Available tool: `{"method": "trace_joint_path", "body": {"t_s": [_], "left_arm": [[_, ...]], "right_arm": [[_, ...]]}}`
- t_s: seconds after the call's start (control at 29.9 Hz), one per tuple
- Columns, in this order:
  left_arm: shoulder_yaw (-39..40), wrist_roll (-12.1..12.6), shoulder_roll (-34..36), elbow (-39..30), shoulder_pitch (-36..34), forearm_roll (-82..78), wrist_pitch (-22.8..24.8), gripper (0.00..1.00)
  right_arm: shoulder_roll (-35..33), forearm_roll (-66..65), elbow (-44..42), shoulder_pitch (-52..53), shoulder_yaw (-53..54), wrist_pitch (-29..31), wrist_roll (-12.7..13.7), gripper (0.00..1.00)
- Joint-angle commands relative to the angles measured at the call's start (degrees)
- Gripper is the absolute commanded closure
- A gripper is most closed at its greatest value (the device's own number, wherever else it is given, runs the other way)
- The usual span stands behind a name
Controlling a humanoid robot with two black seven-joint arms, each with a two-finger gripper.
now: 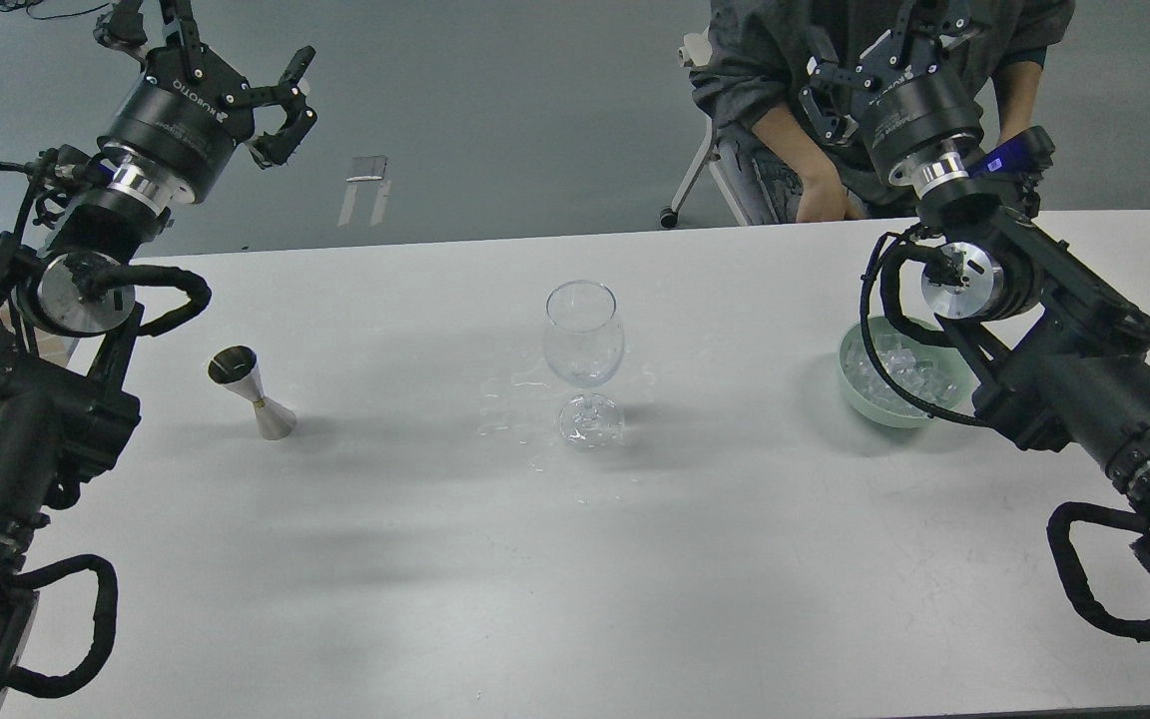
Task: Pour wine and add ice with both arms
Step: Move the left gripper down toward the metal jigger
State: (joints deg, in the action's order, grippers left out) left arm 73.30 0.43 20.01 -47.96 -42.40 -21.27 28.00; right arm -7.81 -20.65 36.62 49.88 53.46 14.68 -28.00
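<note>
With both grippers raised and empty, the left gripper point(236, 75) spread wide and the right gripper point(869, 65) apparently open too, the left should descend squarely onto the jigger point(254, 392) at near left, while the ice point(899, 367) waits in the green bowl point(860, 394), right of the wine glass point(583, 345).

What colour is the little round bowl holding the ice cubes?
The small round bowl is pale green, holding clear ice cubes; the head view shows it best.
</note>
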Motion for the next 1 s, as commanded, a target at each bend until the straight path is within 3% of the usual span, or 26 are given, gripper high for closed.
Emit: {"method": "trace_joint_path", "body": {"t_s": [0.0,0.77,0.97], "left_arm": [[0.0,0.1,-0.1,0.1,1.6,0.0,0.0,0.02],[1.1,-0.6,0.6,3.0,1.0,1.8,-0.1,0.02],[0.6,-0.6,0.6,3.5,0.1,1.9,-7.5,0.02]], "right_arm": [[0.0,0.1,0.0,-0.4,0.1,0.0,0.0,0.00],[0.2,0.4,-0.3,0.2,1.4,-0.9,0.0,0.00],[0.1,0.3,-0.9,1.1,1.3,-1.1,0.0,0.00]]}}
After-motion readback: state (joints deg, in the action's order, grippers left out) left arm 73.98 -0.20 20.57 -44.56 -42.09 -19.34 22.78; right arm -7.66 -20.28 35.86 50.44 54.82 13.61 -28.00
